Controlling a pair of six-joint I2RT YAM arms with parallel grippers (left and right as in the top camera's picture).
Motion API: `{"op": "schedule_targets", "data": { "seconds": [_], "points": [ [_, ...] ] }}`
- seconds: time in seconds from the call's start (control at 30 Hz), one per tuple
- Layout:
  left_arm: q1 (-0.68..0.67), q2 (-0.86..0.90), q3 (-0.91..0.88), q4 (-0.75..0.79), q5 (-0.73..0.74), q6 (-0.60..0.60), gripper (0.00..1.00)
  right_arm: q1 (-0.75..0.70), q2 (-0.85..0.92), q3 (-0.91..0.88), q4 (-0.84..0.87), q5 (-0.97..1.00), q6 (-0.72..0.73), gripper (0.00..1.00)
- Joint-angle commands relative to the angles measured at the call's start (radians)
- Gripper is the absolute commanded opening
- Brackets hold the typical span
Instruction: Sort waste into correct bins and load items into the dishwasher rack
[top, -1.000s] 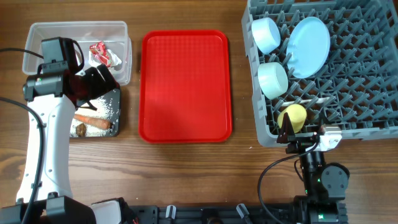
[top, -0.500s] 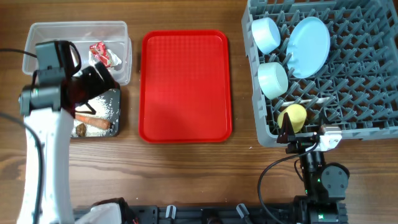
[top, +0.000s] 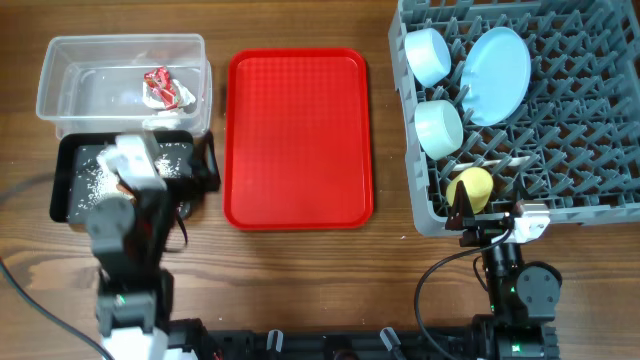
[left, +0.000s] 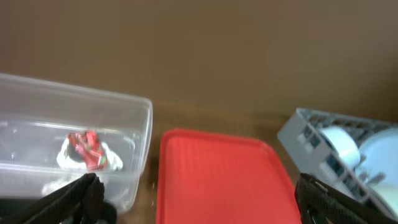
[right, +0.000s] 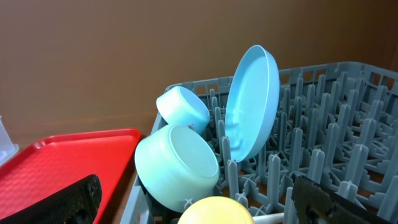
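Note:
The crumpled wrapper (top: 160, 88) lies in the clear tub (top: 70, 80) and also shows in the left wrist view (left: 87, 150). Rice grains (top: 92, 175) are scattered in the black tub (top: 62, 190). My left arm covers the sausage stick and the food lump. My left gripper (top: 197, 172) is open and empty at the black tub's right edge (left: 199, 202). The grey rack (top: 580, 130) holds the plate (top: 497, 62), two bowls (top: 428, 55) (top: 438, 128), the yellow cup (top: 472, 186) and the spoon (top: 497, 163). My right gripper (top: 478, 218) is open at the rack's front edge, just in front of the cup (right: 199, 202).
A flat red tray (top: 298, 138) lies between the tubs and the rack, with nothing on it. It shows in both wrist views (left: 224, 180) (right: 56, 168). The rack's right half holds only upright pegs.
My left arm has risen a little and turned, uncovering the clear tub. The right arm has not moved.

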Motion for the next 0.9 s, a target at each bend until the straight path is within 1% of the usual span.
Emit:
{"op": "schedule_targets", "data": {
  "seconds": [0.0,0.17,0.4,0.57,0.73,0.87],
  "points": [
    [-0.005,-0.164,-0.157,0.030,0.036,0.027,1.00,0.007,-0.010,-0.003,0.003,0.013,-0.017,1.00],
    [-0.005,-0.320,-0.264,0.029,0.035,0.027,1.00,0.007,-0.010,-0.003,0.003,0.013,-0.017,1.00],
    [-0.006,-0.460,-0.353,0.029,0.035,0.027,1.00,0.007,-0.010,-0.003,0.003,0.013,-0.018,1.00],
    [-0.058,-0.552,-0.404,0.028,-0.011,0.027,1.00,0.007,-0.010,-0.003,0.003,0.013,-0.018,1.00],
    [-0.081,-0.631,-0.411,-0.060,-0.037,0.029,1.00,0.007,-0.010,-0.003,0.003,0.013,-0.018,1.00],
    [-0.081,-0.630,-0.411,-0.118,-0.036,0.031,1.00,0.007,-0.010,-0.003,0.003,0.013,-0.018,1.00]
  ]
}}
